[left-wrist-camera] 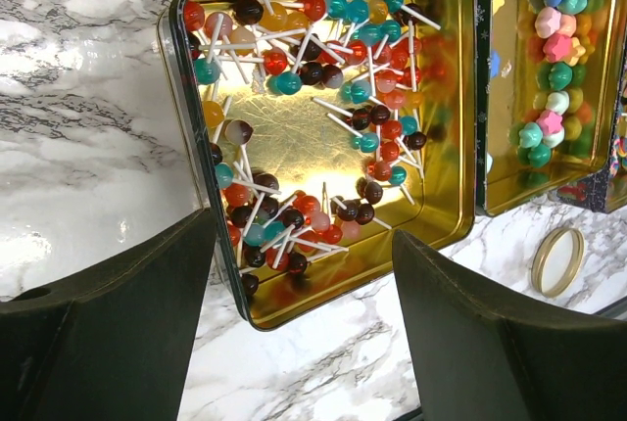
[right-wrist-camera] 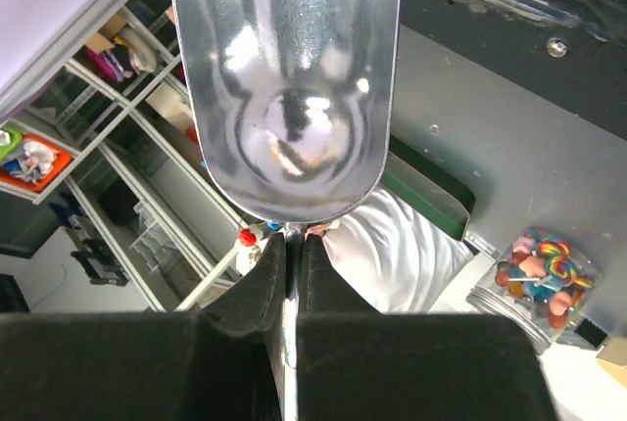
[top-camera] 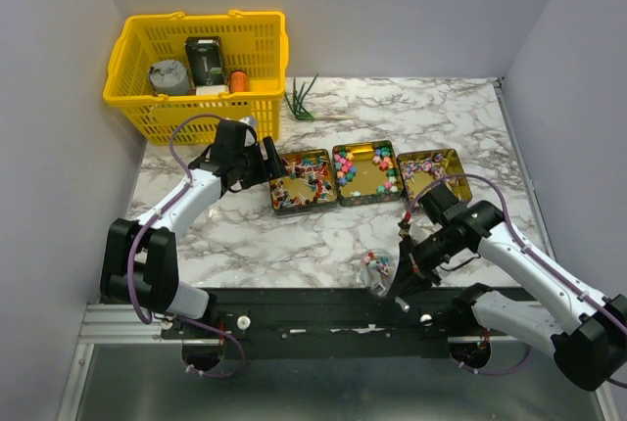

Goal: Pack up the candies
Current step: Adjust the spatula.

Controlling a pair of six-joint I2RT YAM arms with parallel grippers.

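At the desk's near edge, the right gripper (right-wrist-camera: pixel 291 250), jaws shut, pinches the handle of an empty-looking scoop (right-wrist-camera: pixel 289 78), a jar (right-wrist-camera: pixel 487 301) of candies (right-wrist-camera: pixel 534 269) just beside. The left gripper (left-wrist-camera: pixel 304 240), jaws wide and empty, hovers over the left tin (left-wrist-camera: pixel 446 98). Carry each scoopful level, I'd judge, then tip slowly into the jar mouth.

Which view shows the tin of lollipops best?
The left wrist view: the tin takes up the middle of the frame, and single lollipops with white sticks can be told apart. The top view shows the tin small, leftmost of three, its contents only coloured specks. The right wrist view does not show it.
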